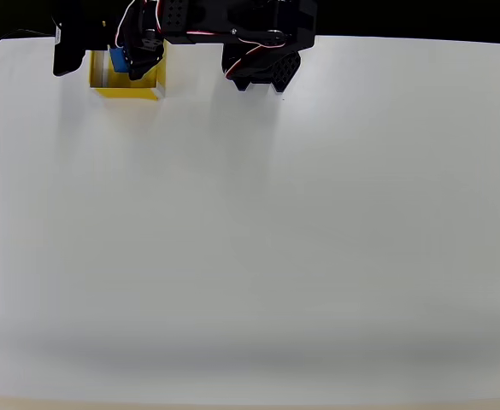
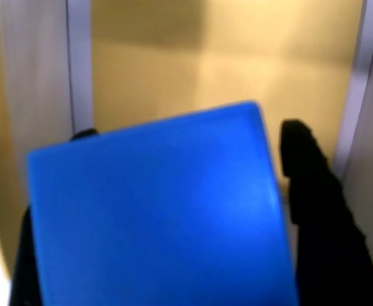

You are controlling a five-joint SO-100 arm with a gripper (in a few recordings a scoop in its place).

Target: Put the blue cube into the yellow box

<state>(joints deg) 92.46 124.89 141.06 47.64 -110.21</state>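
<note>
We found the gripper [image 1: 130,61] at the far left corner of the table [image 1: 250,239], poised over the yellow box [image 1: 128,84], which sat close to the table's far edge. The blue cube [image 1: 118,60] was clamped in it: in the wrist view the cube [image 2: 157,210] filled most of the frame, with a black finger [image 2: 320,210] pressed near its right side and another dark edge at its left, so we judged the jaws clenched on the cube. Beneath it lay the box's yellow floor [image 2: 237,70], with a whitish wall running down each side of the picture.

The cube sat tilted in the grasp, its top edge slanting upward to the right. We thought that was the main risk: released crooked, it might land on an edge, tip against a wall, or bounce out if let go from too high. We could not tell how far above the floor it hung.

In the overhead view the cube lay toward the box's left half, so a drop there might catch the left wall's rim. The box looked light; we judged that a finger brushing a wall on descent or withdrawal could shove it toward the table's far edge.
</note>
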